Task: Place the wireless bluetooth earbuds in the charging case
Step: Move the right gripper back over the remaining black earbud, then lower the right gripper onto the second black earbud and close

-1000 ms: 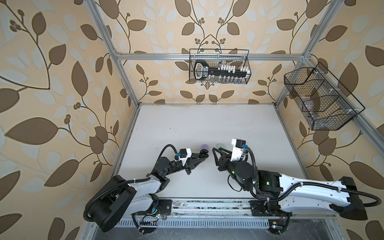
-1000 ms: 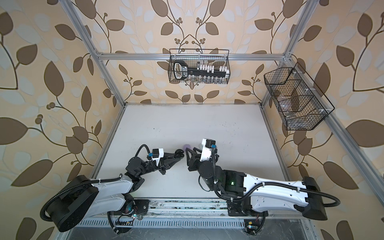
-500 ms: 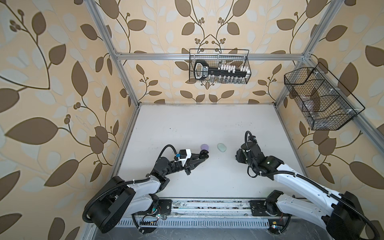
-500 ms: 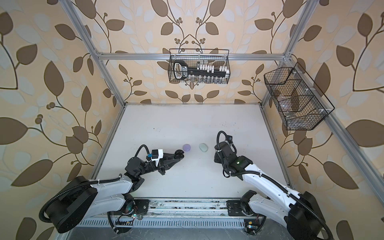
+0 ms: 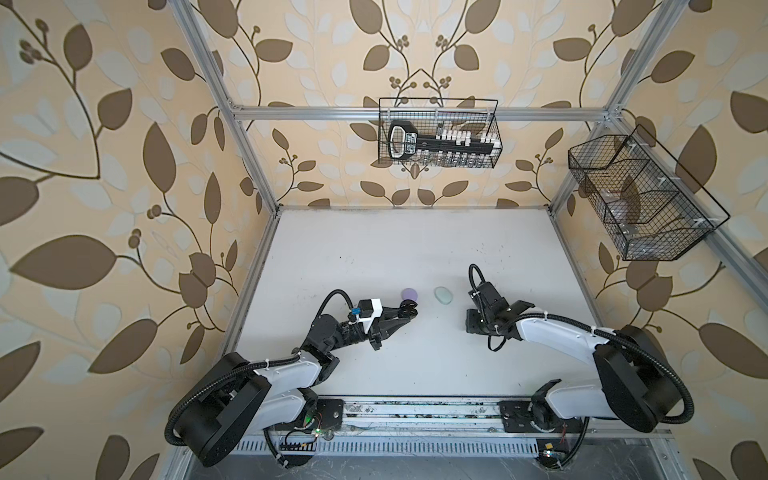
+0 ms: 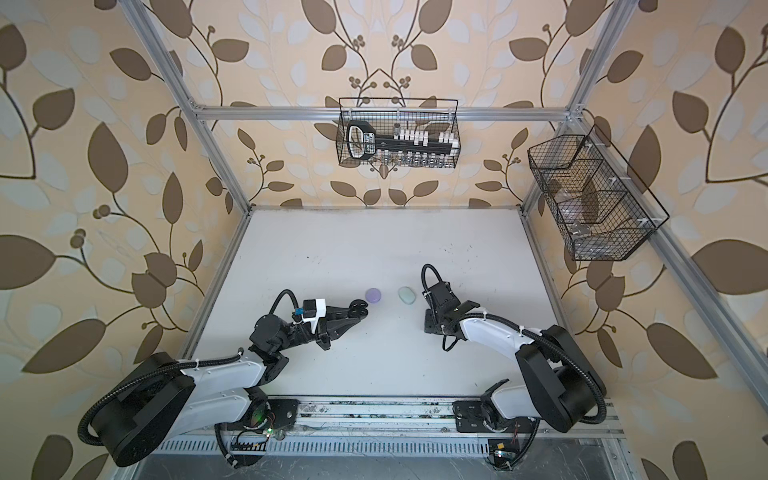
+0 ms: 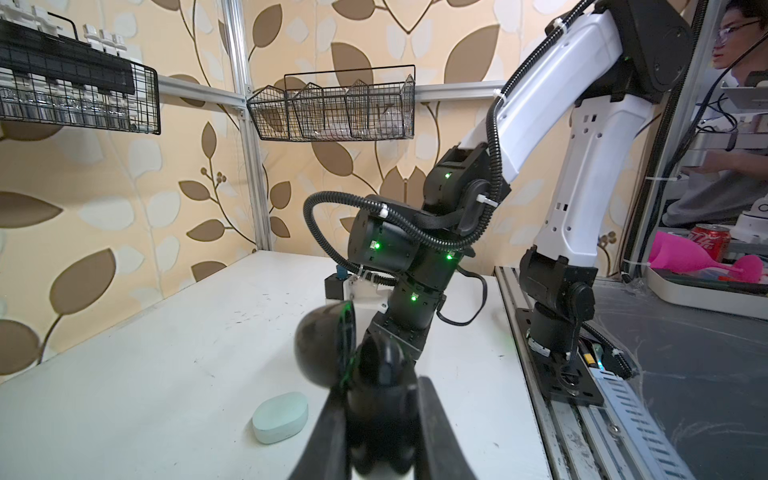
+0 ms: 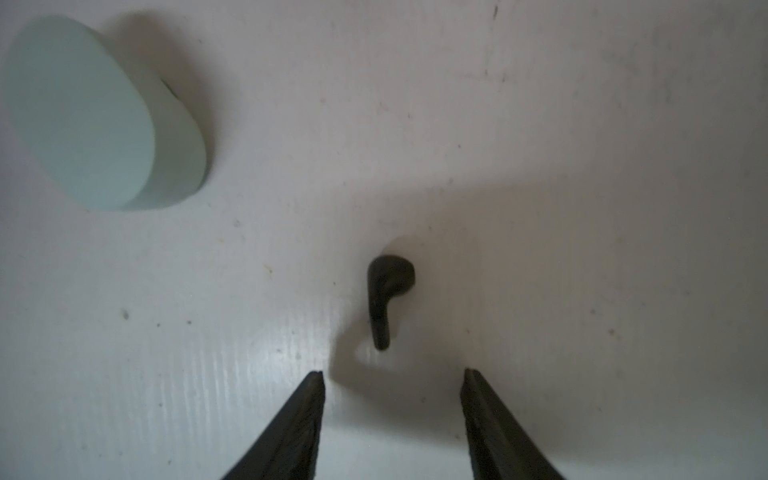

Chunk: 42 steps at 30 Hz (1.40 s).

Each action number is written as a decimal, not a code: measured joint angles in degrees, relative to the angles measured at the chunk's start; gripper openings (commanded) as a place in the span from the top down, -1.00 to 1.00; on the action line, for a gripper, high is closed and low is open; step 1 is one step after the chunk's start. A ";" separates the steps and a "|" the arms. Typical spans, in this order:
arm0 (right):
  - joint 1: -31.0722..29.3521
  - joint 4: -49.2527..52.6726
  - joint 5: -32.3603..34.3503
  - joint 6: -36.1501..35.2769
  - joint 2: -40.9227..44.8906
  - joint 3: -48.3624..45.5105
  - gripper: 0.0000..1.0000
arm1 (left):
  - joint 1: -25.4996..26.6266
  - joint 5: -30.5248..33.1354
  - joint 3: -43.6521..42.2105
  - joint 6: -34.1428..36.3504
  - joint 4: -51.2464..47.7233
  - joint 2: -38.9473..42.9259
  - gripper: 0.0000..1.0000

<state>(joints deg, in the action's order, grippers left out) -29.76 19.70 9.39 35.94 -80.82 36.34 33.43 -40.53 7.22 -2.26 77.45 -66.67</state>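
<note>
- The black case (image 7: 320,345) is pinched by the left claw (image 7: 378,395) and held with its lid open, likely so an earbud can be put in.
- The right claw (image 8: 392,374) is spread apart and pointed down at the counter (image 5: 415,249).
- The black earbud (image 8: 386,299) is laid flat there, just ahead of the gap, ready to be picked.
- The mint case (image 8: 83,112) and purple case (image 5: 409,294) are shut and set aside.
</note>
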 measured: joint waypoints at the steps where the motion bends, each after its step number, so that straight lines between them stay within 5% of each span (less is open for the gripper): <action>1: 0.00 -0.07 0.26 -0.09 -0.85 0.63 -0.10 | 0.00 0.00 0.00 0.00 0.00 0.00 1.00; 25: 0.04 -3.89 5.95 -1.46 -8.52 5.60 0.46 | 0.00 0.00 0.00 0.28 0.33 -0.02 1.00; 42: -0.68 -3.23 6.51 -1.03 -7.30 4.61 0.45 | 0.00 0.02 0.00 0.35 0.33 0.00 1.00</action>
<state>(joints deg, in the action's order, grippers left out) -30.44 16.47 15.90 34.92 -88.12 40.95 33.43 -40.51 7.22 -1.91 77.78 -66.67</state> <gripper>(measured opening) 0.277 0.218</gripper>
